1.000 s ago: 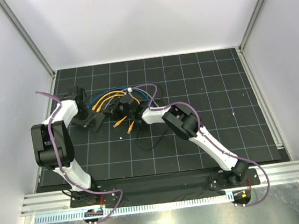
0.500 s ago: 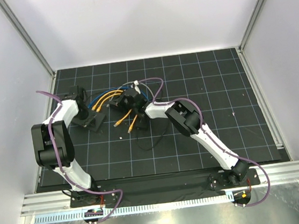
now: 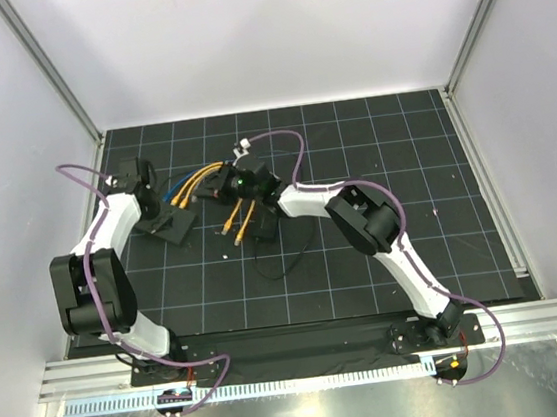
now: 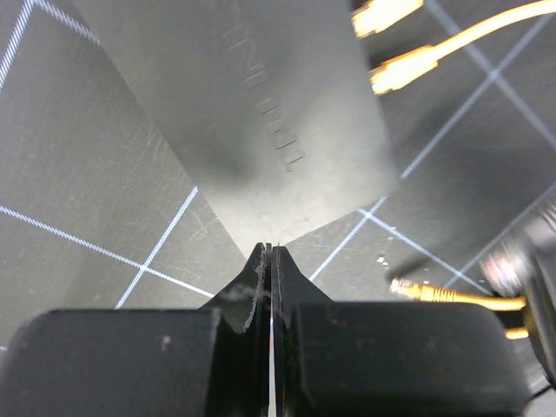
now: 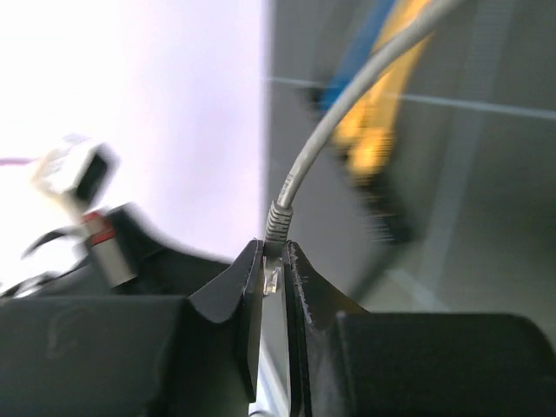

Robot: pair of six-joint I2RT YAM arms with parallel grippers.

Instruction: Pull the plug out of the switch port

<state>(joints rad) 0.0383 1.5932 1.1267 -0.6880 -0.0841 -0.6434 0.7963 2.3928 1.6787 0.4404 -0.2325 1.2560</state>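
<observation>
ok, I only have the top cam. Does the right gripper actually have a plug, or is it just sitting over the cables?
Observer: It has one. In the right wrist view the right gripper is shut on the plug at the end of the grey cable, with the clear tip pinched between the fingers.
Operator: and the left, is it holding anything?
Observer: No. In the left wrist view the left gripper is shut with nothing in it. Its tips are right at a corner of the switch, but I can't confirm contact.
</observation>
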